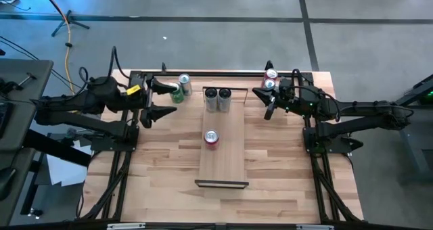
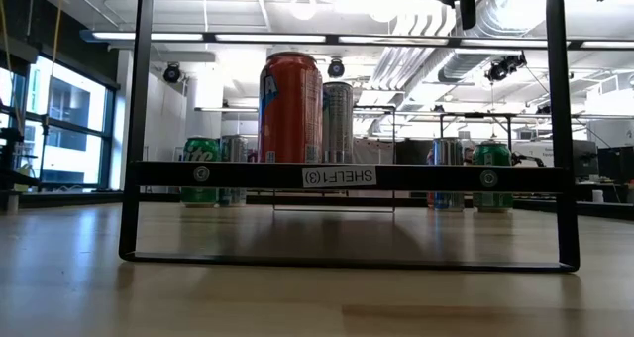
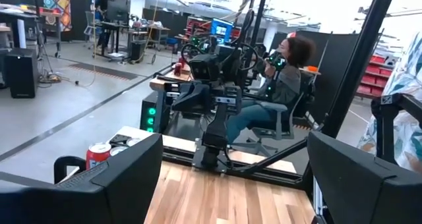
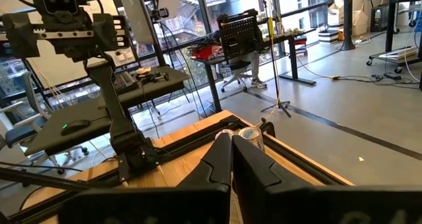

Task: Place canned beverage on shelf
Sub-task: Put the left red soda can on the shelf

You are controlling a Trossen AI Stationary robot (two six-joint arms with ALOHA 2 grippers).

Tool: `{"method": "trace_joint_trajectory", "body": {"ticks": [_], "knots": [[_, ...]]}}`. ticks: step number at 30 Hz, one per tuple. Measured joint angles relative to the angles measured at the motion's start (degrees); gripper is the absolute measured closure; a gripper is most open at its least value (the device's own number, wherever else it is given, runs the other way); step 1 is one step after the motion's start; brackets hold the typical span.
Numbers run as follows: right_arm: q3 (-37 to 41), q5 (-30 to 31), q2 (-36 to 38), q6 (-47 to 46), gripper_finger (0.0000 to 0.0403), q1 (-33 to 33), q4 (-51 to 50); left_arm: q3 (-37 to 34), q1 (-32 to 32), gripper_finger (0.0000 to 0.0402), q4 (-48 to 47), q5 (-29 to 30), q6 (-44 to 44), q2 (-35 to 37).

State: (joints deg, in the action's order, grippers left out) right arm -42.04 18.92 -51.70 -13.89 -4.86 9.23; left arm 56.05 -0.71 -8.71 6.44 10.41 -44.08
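High view: the shelf (image 1: 222, 159) lies along the middle of the table (image 1: 169, 182), carrying a red can (image 1: 211, 139) near its middle and two silver cans (image 1: 218, 99) side by side at its far end. A green can (image 1: 183, 86) stands off the shelf at the far left of the table. The left gripper (image 1: 152, 101) is high above the table, fingers spread wide and holding nothing. The right gripper (image 1: 268, 101) rests at the far right with fingers fully together and empty, well above the level of two more cans (image 1: 270, 79) at the table's far right corner.

Hazards, judged from this layout:

- The green can stands well below the fingers of the left gripper. A sideways approach could tip it or push it toward the table's far edge before the fingers close round it.
- A grasp taken high on the can could let it swing or slip in transit.
- Free shelf space lies between the red can and the silver pair, and in front of the red can. Lowering a can into the narrower gap risks striking a neighbour and toppling it.
- The board is narrow, so a can released off-centre could overhang an edge and fall.
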Motion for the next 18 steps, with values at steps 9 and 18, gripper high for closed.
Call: {"method": "trace_joint_trajectory", "body": {"ticks": [9,18], "knots": [[0.0,0.0,0.0,0.0,0.0402,0.0,0.0,0.0,0.0,0.0068,0.0,0.1,1.4,0.1],[0.0,0.0,0.0,0.0,0.0402,0.0,0.0,0.0,-0.1,0.0072,-0.4,0.2,-2.9,0.3]]}}
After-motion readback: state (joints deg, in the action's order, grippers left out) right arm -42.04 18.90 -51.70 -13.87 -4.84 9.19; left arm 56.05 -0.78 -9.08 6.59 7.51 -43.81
